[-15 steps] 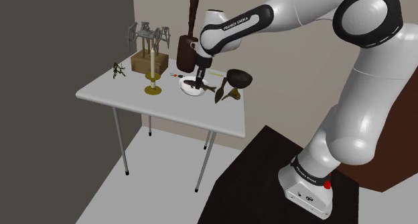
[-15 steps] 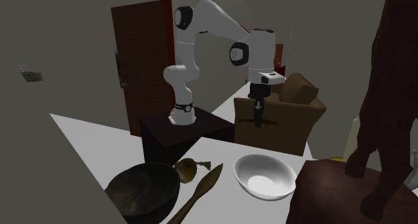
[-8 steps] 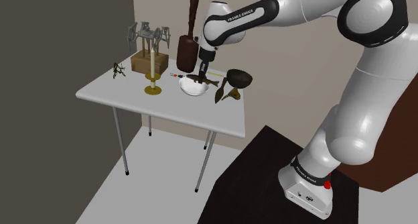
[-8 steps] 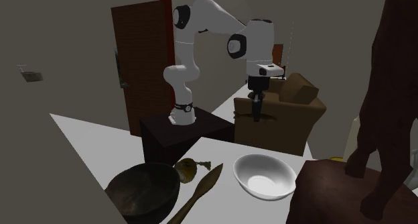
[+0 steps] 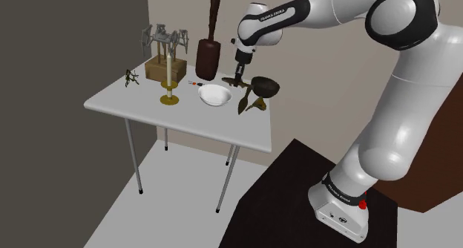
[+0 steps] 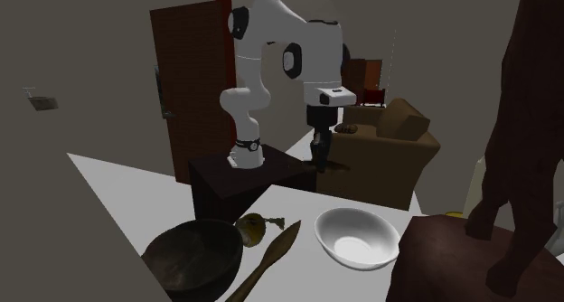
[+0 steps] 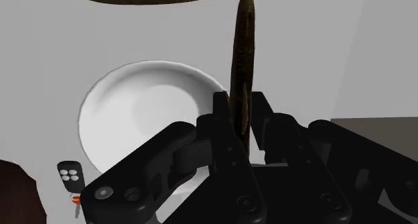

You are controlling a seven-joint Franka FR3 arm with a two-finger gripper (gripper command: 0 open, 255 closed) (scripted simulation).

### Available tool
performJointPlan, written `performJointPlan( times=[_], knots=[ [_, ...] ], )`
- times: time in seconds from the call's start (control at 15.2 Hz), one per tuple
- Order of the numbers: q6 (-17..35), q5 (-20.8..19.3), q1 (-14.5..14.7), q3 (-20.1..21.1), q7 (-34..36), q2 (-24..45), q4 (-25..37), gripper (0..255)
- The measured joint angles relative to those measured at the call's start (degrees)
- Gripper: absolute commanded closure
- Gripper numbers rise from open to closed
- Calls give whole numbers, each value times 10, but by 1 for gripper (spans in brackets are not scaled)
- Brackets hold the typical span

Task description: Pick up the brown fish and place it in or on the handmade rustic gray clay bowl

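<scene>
Relative to the earlier frames, the gripper (image 5: 237, 77) has risen off the white bowl (image 5: 214, 96) and travelled toward the shoulder view's right, carrying the brown fish (image 7: 242, 48). The jaws are clenched on the fish, whose long axis runs crosswise to their closing line. The fish hangs above the surface (image 5: 133, 99), on the robot's side of the white bowl. The dark bowl, probably the target, lies well away from the jaws, toward the shoulder view's right.
</scene>
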Motion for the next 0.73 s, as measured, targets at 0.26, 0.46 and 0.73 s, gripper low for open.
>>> performJointPlan(
  times=[0.26,0.46,0.73],
  knots=[
    [-6,10,-35,-18,-57,19,20,255],
    [-19,18,-62,-30,-97,39,51,255],
    [-36,31,-99,-43,-149,73,97,255]
  ],
)
